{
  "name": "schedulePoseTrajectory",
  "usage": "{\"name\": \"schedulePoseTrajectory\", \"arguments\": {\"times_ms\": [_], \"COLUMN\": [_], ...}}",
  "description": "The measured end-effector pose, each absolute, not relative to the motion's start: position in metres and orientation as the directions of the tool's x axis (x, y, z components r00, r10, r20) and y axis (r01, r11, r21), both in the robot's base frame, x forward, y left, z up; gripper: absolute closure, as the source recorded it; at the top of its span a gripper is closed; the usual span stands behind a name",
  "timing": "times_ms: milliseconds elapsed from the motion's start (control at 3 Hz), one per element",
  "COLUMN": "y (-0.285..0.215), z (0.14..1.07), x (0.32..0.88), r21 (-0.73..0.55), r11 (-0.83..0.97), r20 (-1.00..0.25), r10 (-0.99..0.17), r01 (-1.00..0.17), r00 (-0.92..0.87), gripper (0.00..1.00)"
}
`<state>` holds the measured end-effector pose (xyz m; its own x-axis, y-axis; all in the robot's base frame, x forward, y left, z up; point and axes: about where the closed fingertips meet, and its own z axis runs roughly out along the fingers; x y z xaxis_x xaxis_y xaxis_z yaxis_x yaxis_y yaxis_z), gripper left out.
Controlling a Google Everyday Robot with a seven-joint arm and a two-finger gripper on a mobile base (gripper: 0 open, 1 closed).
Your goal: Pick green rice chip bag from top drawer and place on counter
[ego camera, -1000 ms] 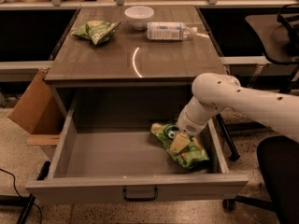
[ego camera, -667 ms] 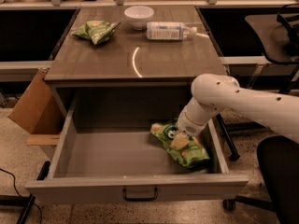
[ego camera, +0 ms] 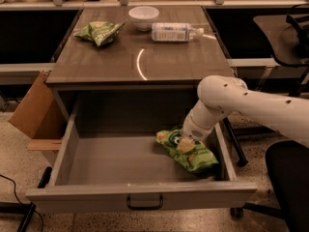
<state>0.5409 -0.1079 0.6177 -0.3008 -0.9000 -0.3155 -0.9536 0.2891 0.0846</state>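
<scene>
The green rice chip bag (ego camera: 190, 154) lies flat on the floor of the open top drawer (ego camera: 140, 197), at its right side. My gripper (ego camera: 186, 140) reaches down into the drawer from the right and sits on the bag's upper middle, touching it. The white arm leaves a tan finger in view below it. The counter (ego camera: 140, 57) is the wood-grain top above the drawer. A smaller angular green bag (ego camera: 99, 32) lies at its back left.
A white bowl (ego camera: 144, 16) and a clear plastic bottle (ego camera: 174, 32) lying on its side sit at the counter's back. A cardboard box (ego camera: 30, 111) stands left of the drawer. A dark chair (ego camera: 287, 178) is at the right.
</scene>
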Motion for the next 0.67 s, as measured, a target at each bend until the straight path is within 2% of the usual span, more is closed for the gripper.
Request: {"name": "schedulePoseTrajectory", "arguments": {"times_ms": [333,667], "y": [-0.108,-0.114], "z": [0.618,0.662], "x": [0.541,0.541], "r21": [0.085,0.044], "r11": [0.289,0.278], "r20": [-0.316,-0.411], "r10": [-0.900,-0.870], "r01": [-0.954,-0.960], "r00": [-0.301,-0.271], "gripper": [1.00,1.00]}}
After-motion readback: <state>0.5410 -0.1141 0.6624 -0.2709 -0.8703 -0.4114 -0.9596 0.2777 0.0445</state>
